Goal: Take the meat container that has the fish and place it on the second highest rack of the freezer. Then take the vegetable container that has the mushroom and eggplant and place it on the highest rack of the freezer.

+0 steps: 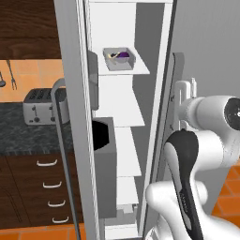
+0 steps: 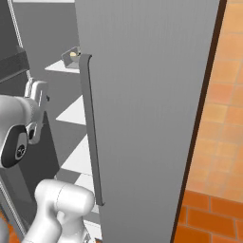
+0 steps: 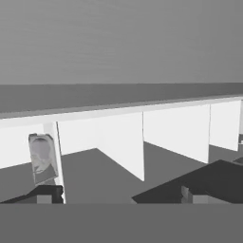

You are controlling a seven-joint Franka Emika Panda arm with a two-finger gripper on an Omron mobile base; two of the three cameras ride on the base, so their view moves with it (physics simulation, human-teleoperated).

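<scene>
The freezer point(image 1: 117, 28) stands open with its white racks in a stack. On the highest rack point(image 1: 140, 70) sits the vegetable container point(image 1: 119, 58), a grey tray with the purple eggplant and the tan mushroom; I see the same container point(image 2: 72, 57) from the right and, small and rolled sideways, the container point(image 3: 42, 159) in the hand view. Below it lies the second highest rack point(image 1: 129, 119). My gripper point(image 1: 185, 89) point(image 2: 40, 90) hovers outside the compartment at about second-rack height, open, with nothing between its fingertips point(image 3: 46, 194). The meat container with the fish is out of view.
The open freezer door point(image 1: 75, 122) carries dark grey bins point(image 1: 104, 154) on my left. The closed grey fridge door point(image 2: 152, 118) with its long handle point(image 2: 90, 133) is on the right. A toaster point(image 1: 40, 105) stands on the dark counter point(image 1: 28, 138) above drawers point(image 1: 51, 187).
</scene>
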